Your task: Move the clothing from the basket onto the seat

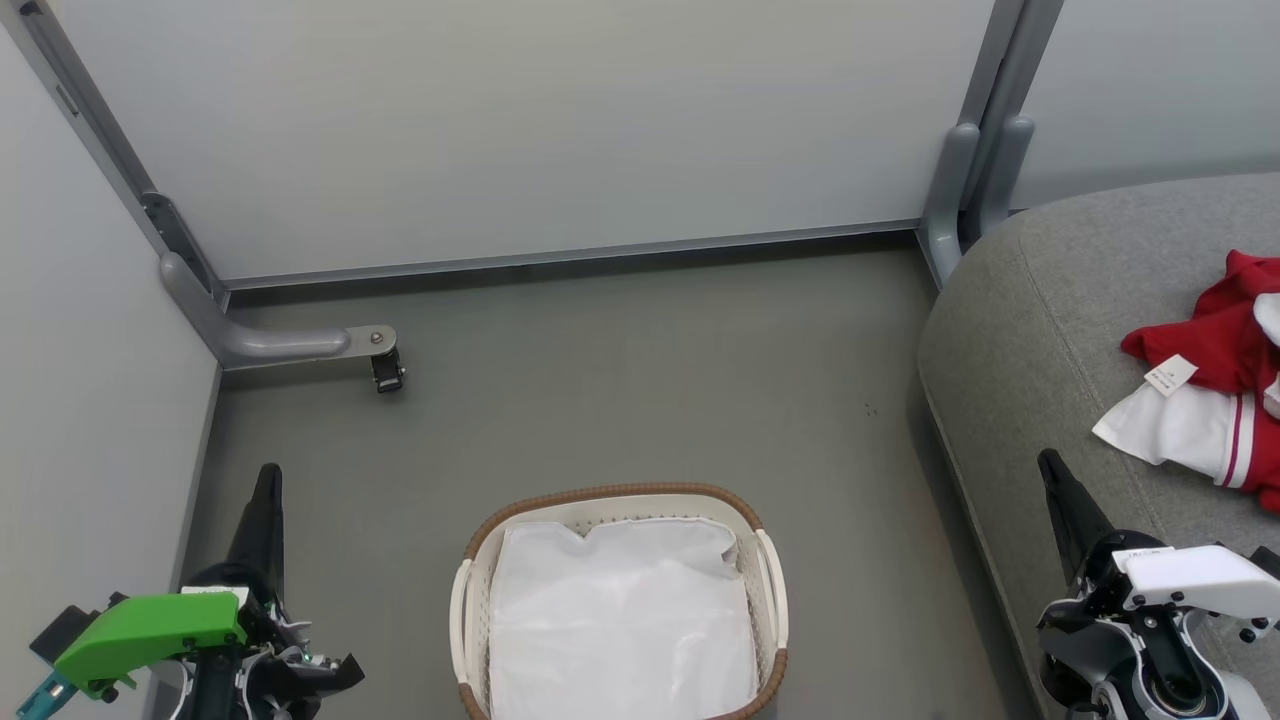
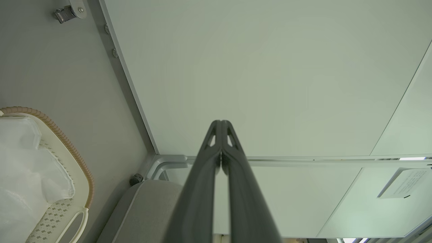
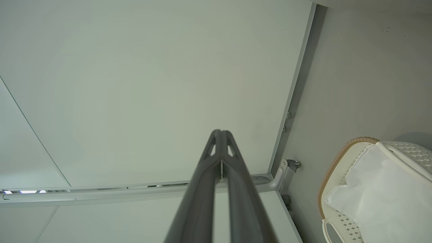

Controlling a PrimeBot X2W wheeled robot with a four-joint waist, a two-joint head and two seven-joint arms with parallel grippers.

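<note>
The white basket (image 1: 770, 590) with a brown rim stands on the floor at the bottom centre, holding only its white liner. It also shows as the basket (image 2: 79, 168) in the left wrist view and the basket (image 3: 334, 165) in the right wrist view. The red and white clothing (image 1: 1225, 385) lies bunched on the grey seat (image 1: 1030, 320) at the right edge. My left gripper (image 1: 268, 470) points up at the lower left, shut and empty; its fingertips meet at the left gripper (image 2: 221, 122). My right gripper (image 1: 1046, 456) is shut and empty beside the seat's edge, seen as the right gripper (image 3: 220, 131).
Pale partition panels (image 1: 520, 130) wall in the far side and the left. A grey partition foot with a caster (image 1: 387, 372) juts onto the floor at far left. Another partition foot (image 1: 950, 200) stands by the seat's far corner. Grey floor (image 1: 640, 380) lies open between basket and wall.
</note>
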